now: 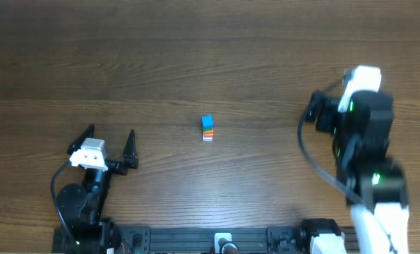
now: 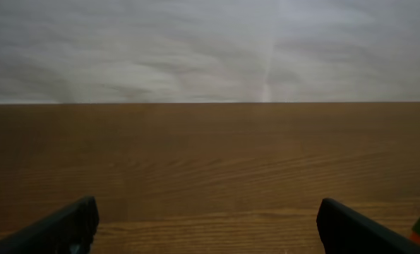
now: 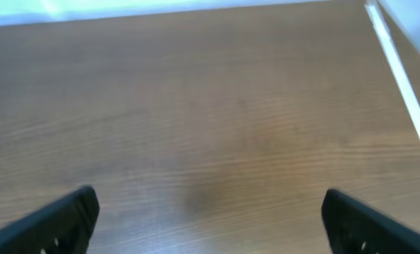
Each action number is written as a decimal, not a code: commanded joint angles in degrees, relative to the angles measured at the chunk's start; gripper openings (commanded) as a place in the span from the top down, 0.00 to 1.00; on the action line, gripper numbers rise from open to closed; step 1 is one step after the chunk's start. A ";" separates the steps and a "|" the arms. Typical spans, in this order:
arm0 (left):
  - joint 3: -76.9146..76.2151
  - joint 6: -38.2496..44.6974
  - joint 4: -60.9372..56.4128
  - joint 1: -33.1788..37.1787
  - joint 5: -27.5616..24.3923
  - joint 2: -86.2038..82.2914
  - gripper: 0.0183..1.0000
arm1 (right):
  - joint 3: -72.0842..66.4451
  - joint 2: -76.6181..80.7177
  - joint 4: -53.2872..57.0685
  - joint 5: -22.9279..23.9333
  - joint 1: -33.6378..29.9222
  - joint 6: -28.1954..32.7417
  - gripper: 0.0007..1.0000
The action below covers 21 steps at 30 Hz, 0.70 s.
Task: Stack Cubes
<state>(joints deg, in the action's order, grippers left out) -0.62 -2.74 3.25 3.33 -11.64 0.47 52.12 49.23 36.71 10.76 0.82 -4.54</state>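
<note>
1. Starting at the left, the left gripper [image 1: 111,130] is held well above the counter near its own base. Its fingers are spread wide with nothing between them, well apart from the cubes.
2. In the middle of the counter [image 1: 210,56], between the two arms, stands the stack of cubes [image 1: 207,129]. The blue cube [image 1: 207,122] is on top, with orange-red under it and something pale at the foot (the lower colours are too small to sort out).
3. The cubes look small, stiff and probably light, with smooth faces that could slip. The best hold would be across two opposite flat sides, squarely and midway up. The narrow column looks easy to topple, so any touch should be gentle and straight down.
4. At the right, the right gripper [image 3: 210,204] hangs over bare counter with its fingers wide and empty.
</note>
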 commanded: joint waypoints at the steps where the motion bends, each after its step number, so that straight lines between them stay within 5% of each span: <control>1: 0.28 0.83 0.00 -0.22 -0.55 -0.31 0.00 | -15.15 -13.40 -8.79 -3.76 0.33 0.57 0.01; 8: 0.28 0.83 0.00 -0.22 -0.55 -0.31 0.00 | -34.64 -30.01 -25.00 -9.94 0.35 0.61 0.01; 21: 0.28 0.83 0.00 -0.22 -0.55 -0.31 0.00 | -50.66 -44.46 -32.41 -10.34 0.35 4.07 0.01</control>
<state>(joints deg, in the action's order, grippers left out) -0.62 -2.74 3.22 3.33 -11.66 0.47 3.73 8.32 4.60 1.37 0.84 -2.48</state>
